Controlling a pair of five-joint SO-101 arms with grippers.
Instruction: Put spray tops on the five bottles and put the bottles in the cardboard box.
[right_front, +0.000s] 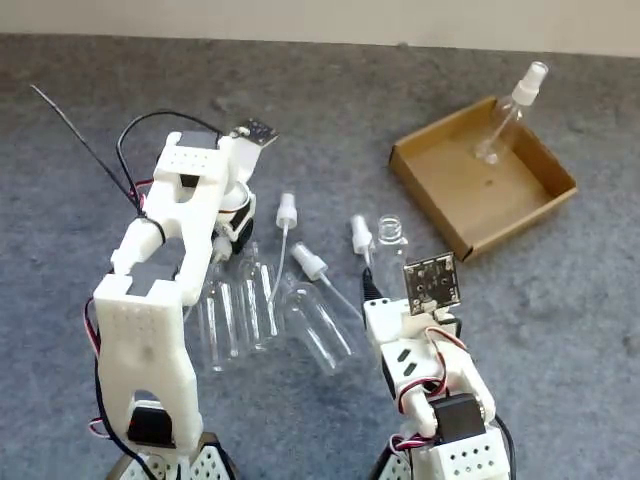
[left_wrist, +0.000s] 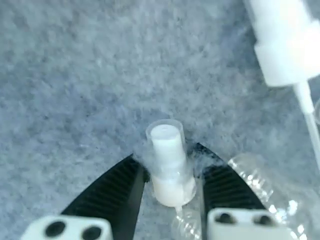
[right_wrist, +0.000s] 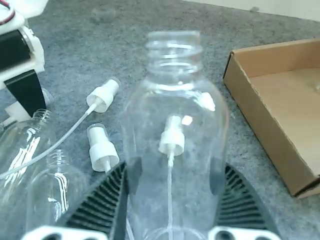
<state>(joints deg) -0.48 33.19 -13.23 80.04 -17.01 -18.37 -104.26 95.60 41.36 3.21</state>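
The left gripper (left_wrist: 167, 157) is low over the bench (right_front: 560, 330), left of the middle. Its fingers (left_wrist: 122, 187) are part open around the collar of a spray top (left_wrist: 169, 165), one black finger on each side. The spray top stands with its clear cap pointing away from the wrist.

The right gripper (right_wrist: 174, 172) is near the middle of the bench, with its fingers (right_wrist: 102, 200) clamped on the sides of an open bottle (right_front: 392, 242). That bottle stands upright and its threaded neck is bare.

Three more tops are loose on the bench. The long-tube top (right_front: 287, 210) lies between the two arms, with its tube trailing toward the near edge. The slanted top (right_front: 310, 262) lies just beyond the bare bottles (right_front: 318, 328). The short top (right_front: 361, 232) is just beside the open bottle, on the side toward the left arm.

The bare bottles lie on their sides in a loose cluster between the arms, toward the near edge. Some are partly under the left arm.

The cardboard box (right_front: 425, 185) sits toward the far right corner of the bench, well apart from both grippers. Inside it a capped bottle (right_front: 505, 120) with its spray top fitted leans against the far wall.
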